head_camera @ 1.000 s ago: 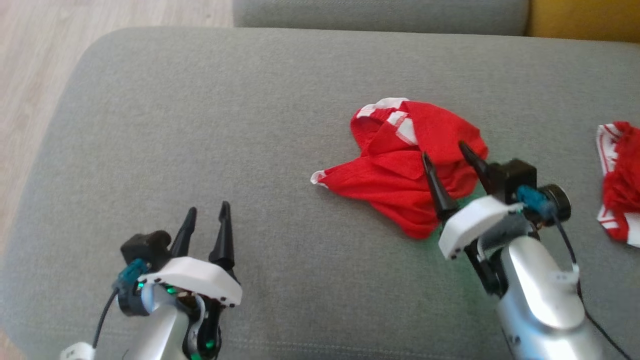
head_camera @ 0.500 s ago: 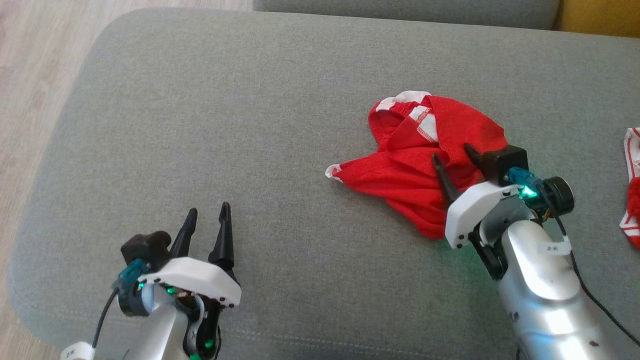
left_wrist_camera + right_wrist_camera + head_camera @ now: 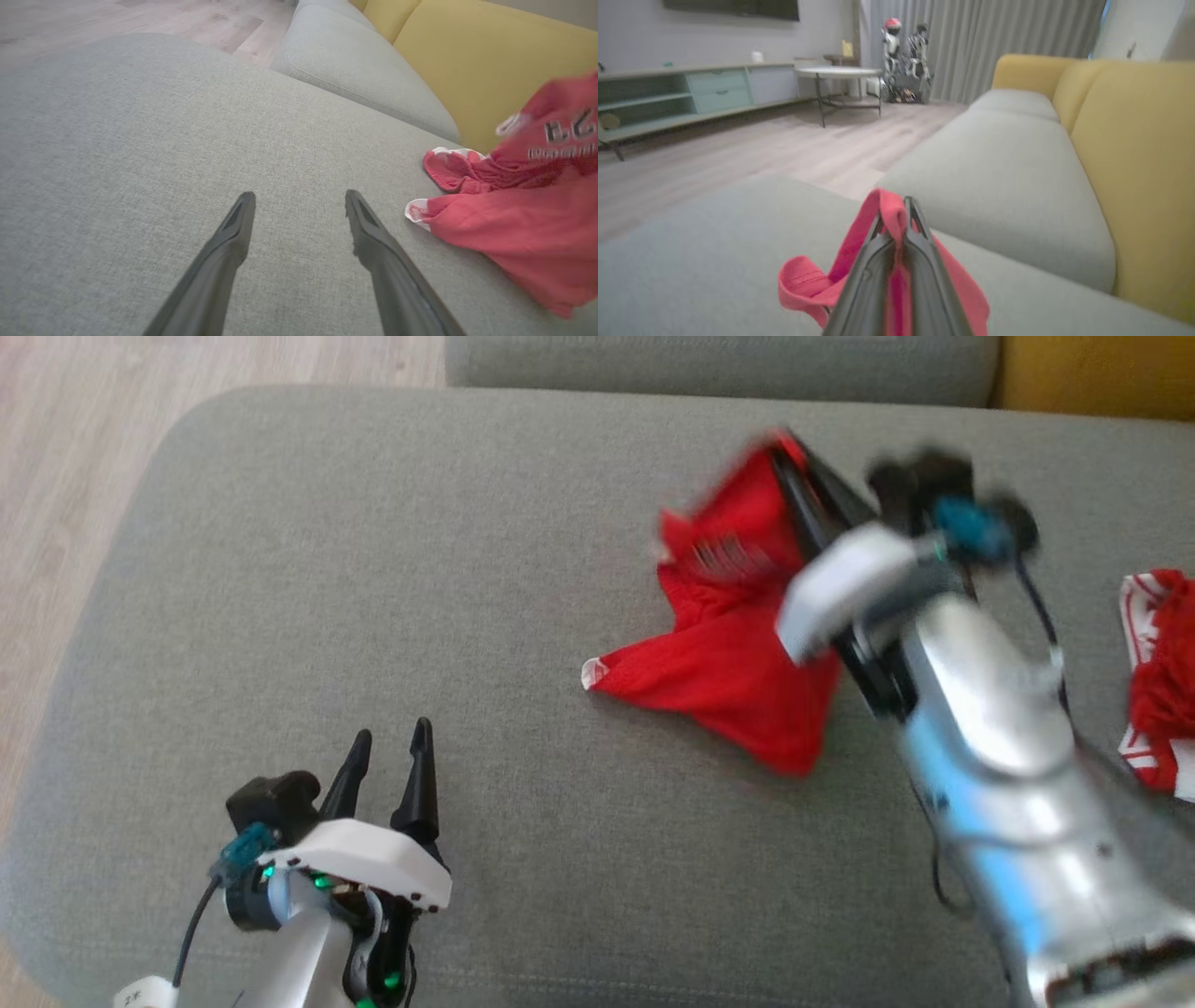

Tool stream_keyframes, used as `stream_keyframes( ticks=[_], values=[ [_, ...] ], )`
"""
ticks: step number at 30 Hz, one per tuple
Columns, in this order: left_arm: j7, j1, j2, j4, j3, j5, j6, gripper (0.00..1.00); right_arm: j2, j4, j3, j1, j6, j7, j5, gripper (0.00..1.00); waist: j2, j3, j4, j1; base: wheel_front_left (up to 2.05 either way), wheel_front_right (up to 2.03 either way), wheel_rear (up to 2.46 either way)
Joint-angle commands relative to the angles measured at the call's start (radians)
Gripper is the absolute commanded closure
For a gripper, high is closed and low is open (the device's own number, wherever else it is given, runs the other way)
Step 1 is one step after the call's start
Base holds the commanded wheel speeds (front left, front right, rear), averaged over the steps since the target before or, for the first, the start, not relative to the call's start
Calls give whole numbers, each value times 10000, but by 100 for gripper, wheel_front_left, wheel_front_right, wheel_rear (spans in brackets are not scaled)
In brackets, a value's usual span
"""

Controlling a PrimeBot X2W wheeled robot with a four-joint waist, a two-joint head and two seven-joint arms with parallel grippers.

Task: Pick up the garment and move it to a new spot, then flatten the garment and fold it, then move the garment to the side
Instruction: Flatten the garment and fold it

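right jaws clamp red garment [image 3: 738, 681] over grey cushion [image 3: 420, 569]; left jaws apart; wood floor [image 3: 738, 144], yellow backrest [image 3: 1134, 163].

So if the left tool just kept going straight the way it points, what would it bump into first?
Probably just the bare grey cushion ahead of the left tool; the red garment lies off to its right. Depth is hard to judge.
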Motion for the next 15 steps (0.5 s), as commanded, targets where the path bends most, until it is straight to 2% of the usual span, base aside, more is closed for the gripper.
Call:
stream_keyframes(
  ticks=[1,6,9,12,15],
  values=[
    [-62,-381,36,-279,289,-104,-11,0,132,-601,573,-931,19,-81,489,100,0,-103,-38,0,0,0,0],
    [-62,-326,35,-334,129,-291,60,0,132,-1377,1836,-2641,19,-234,2624,100,0,-237,11,0,0,0,0],
    [-62,-271,35,-368,115,-353,103,0,132,-1560,1988,-3278,19,-444,3304,100,0,-262,27,0,0,0,0],
    [-63,-184,35,-422,133,-403,156,0,132,-1469,1683,-3970,19,-959,3899,100,0,-271,58,0,0,0,0],
    [-63,-130,35,-470,162,-421,177,0,108,-847,785,-4158,19,-1407,4105,100,0,-246,84,0,0,0,0]
  ],
)
